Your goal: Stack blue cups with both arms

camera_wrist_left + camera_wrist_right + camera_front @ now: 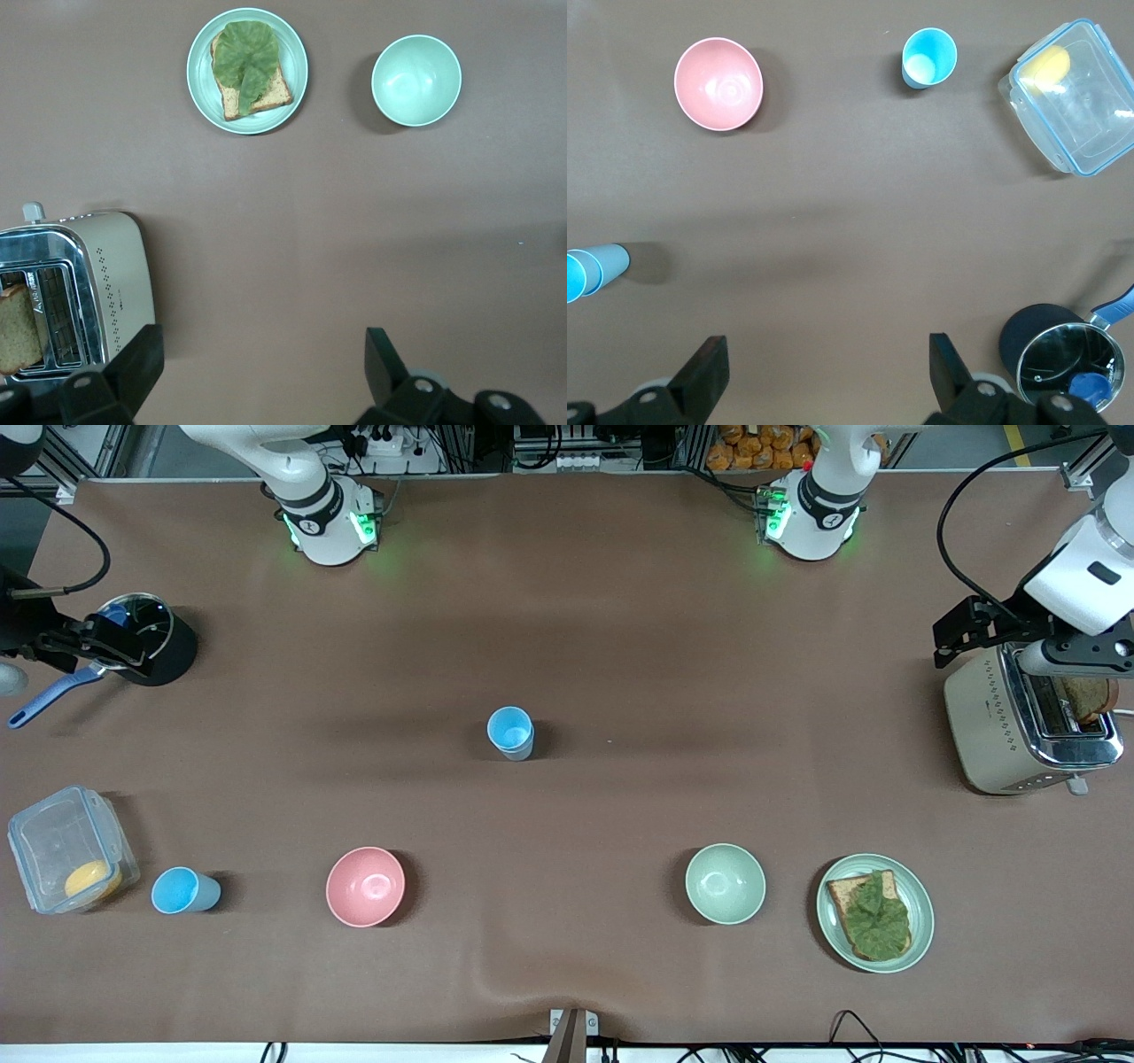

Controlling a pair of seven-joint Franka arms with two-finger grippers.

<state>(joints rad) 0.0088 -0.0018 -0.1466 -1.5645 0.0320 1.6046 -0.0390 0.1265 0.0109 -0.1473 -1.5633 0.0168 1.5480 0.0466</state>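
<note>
Two blue cups (510, 732), one inside the other, stand upright in the middle of the table; they also show at the edge of the right wrist view (589, 270). A third blue cup (183, 890) stands near the front camera toward the right arm's end, beside a clear container; it shows in the right wrist view too (928, 57). My right gripper (120, 646) is open and empty, up in the air by the black pot; the right wrist view shows bare table between its fingers (828, 350). My left gripper (957, 633) is open and empty, up by the toaster, also over bare table (261, 345).
A pink bowl (365, 886) and a pale green bowl (725, 883) stand near the front camera. A plate (921, 934) holds toast with lettuce. A toaster (983, 717) stands at the left arm's end. A black pot (164, 655) and a clear container (66, 855) stand at the right arm's end.
</note>
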